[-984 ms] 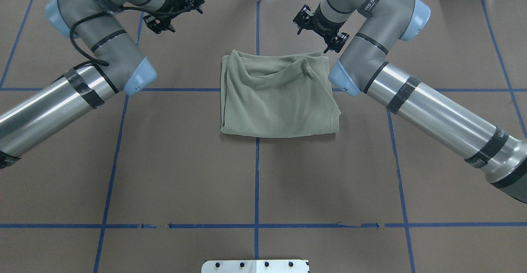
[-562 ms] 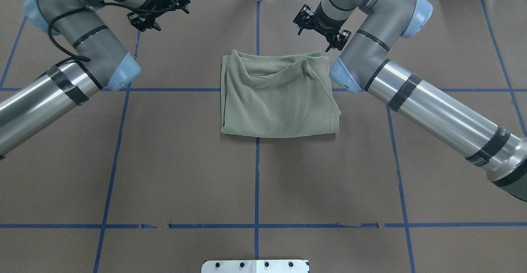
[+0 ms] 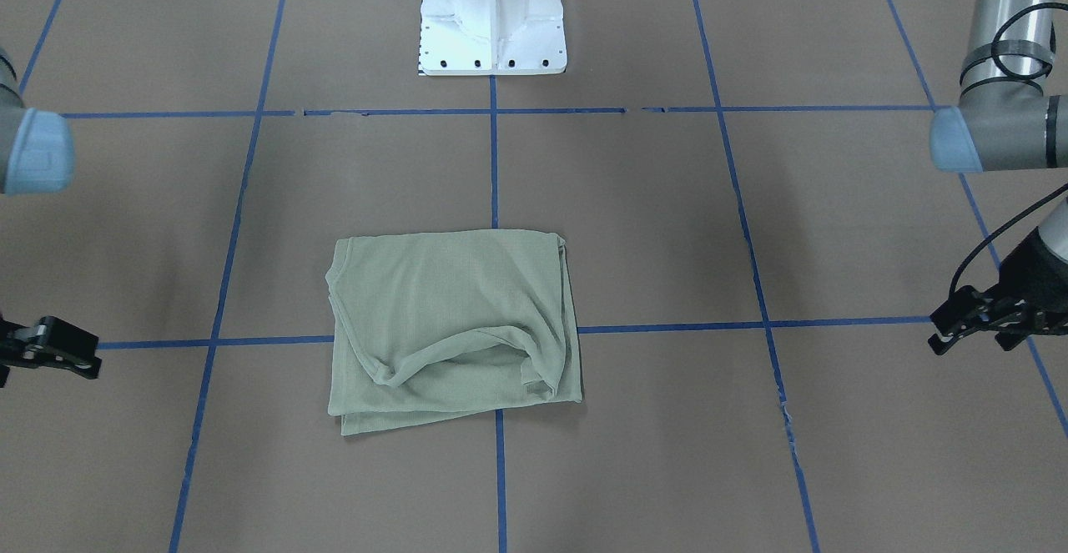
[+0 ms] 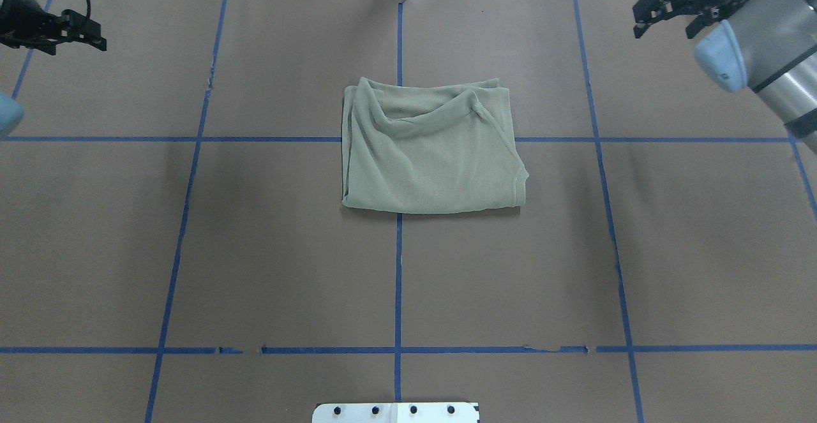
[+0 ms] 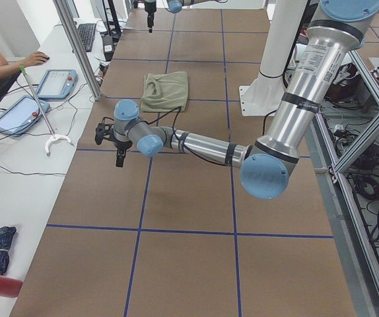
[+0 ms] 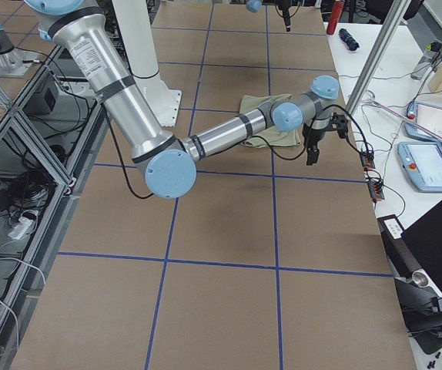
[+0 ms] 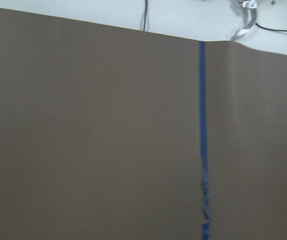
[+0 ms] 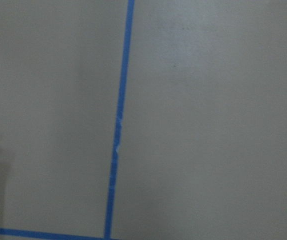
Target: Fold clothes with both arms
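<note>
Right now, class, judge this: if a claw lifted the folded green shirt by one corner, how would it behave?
The shirt would probably droop and unfold: its sagging wrinkles suggest limp knit. Thin, flat layers suggest it is light. Pushed, its loose folds would likely bunch rather than slide whole.
</note>
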You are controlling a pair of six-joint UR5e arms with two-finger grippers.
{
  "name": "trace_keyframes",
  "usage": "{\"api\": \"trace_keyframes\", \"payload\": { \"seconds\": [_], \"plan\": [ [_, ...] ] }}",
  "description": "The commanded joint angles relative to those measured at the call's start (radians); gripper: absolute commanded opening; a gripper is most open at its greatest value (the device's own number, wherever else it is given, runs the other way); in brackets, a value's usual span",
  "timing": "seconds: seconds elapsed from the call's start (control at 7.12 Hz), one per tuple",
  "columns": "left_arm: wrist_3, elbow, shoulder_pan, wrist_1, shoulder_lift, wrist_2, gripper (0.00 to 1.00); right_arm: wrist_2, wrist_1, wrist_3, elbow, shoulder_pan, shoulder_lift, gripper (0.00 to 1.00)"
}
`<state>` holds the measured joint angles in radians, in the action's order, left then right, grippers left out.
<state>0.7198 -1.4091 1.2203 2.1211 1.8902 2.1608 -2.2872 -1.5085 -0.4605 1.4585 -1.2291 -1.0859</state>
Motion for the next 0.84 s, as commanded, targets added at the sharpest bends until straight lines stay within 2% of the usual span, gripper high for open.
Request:
{"api": "trace_keyframes", "payload": {
  "seconds": [0.0,0.28,0.42,0.56,0.7],
  "plan": [
    [-0.136,-0.121,0.033,0.003,-0.136,0.004,1.0,-0.072,-0.001,0.287,0.017,-0.104,-0.153,1.0],
    [-0.285,-0.22,0.039,-0.007,-0.25,0.004,1.0,-0.072,-0.001,0.39,0.023,-0.144,-0.221,1.0],
    [-0.319,-0.221,0.063,-0.009,-0.264,0.007,1.0,-0.071,-0.001,0.422,0.042,-0.162,-0.253,1.0],
    [-0.392,-0.222,0.095,-0.009,-0.29,0.037,1.0,-0.072,-0.001,0.493,0.065,-0.177,-0.308,1.0],
    [-0.408,-0.222,0.103,-0.007,-0.298,0.078,1.0,-0.077,-0.024,0.494,0.084,-0.205,-0.316,1.0]
  ]
}}
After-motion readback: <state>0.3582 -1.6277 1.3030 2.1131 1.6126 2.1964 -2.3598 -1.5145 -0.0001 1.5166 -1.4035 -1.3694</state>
